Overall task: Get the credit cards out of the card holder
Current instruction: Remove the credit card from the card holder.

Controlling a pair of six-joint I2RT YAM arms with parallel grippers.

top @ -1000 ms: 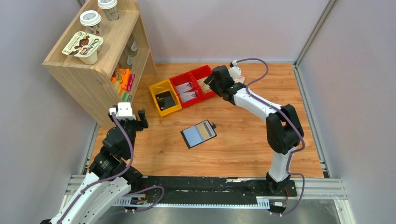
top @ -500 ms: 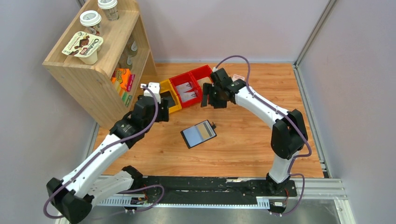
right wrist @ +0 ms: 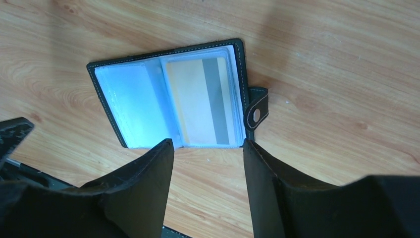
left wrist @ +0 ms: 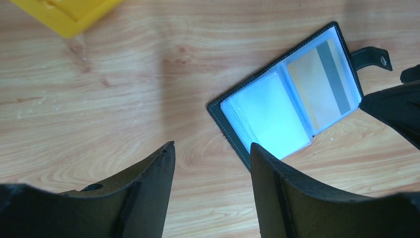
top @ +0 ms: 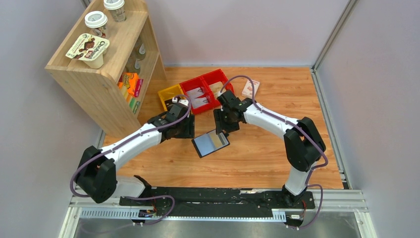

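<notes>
Stage: early. The holder is open, but no card is out of it.
Right claw (right wrist: pixel 207 144): jaws are wide apart and hold nothing. It is poised over the far edge of the card holder (right wrist: pixel 171 96), on the card side.
Left claw (left wrist: pixel 212 148): jaws are wide apart and hold nothing. The holder lies just ahead and off to the right of its fingertips.
Contact: neither claw touches the holder or the table (top: pixel 262 148).
Holder position: spread flat on the wood with its inner pockets facing up. It lies between the two claws, and the closing tab (right wrist: pixel 256 106) hangs free on the far side from the left claw.
Credit card (right wrist: pixel 198 99): one tan face with a grey stripe sits fully inside the clear pocket next to the tab.
Other pocket: it looks bluish and blank. Whether it holds anything cannot be told.
Card count: only one face shows, and further cards behind it cannot be ruled out.
Done: the holder is unfastened and laid open within reach of both claws.
Left to do: by my judgement, all of the extraction. One claw would pin the holder, the other would pinch the card's edge and draw it clear, and the same for any further card.
Surroundings: a yellow bin (left wrist: pixel 69 15) lies behind and to the left of the left claw. It is well clear of the work.
</notes>
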